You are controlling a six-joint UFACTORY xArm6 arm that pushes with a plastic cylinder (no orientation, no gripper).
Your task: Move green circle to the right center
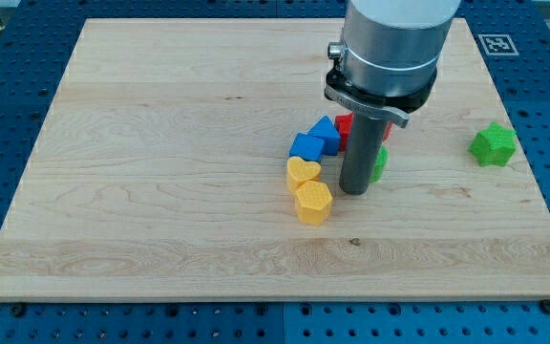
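Pale wooden board (160, 143): green circle block (379, 162) touching my tip (353, 191) (right side, mostly hidden); tip grips nothing.

Blue blocks (315, 139) above yellow heart (303, 172), yellow hexagon (313, 202); green star (494, 144) right.

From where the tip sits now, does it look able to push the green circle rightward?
Probably yes: my tip sits against the green circle's left side, and the board to its right looks open.
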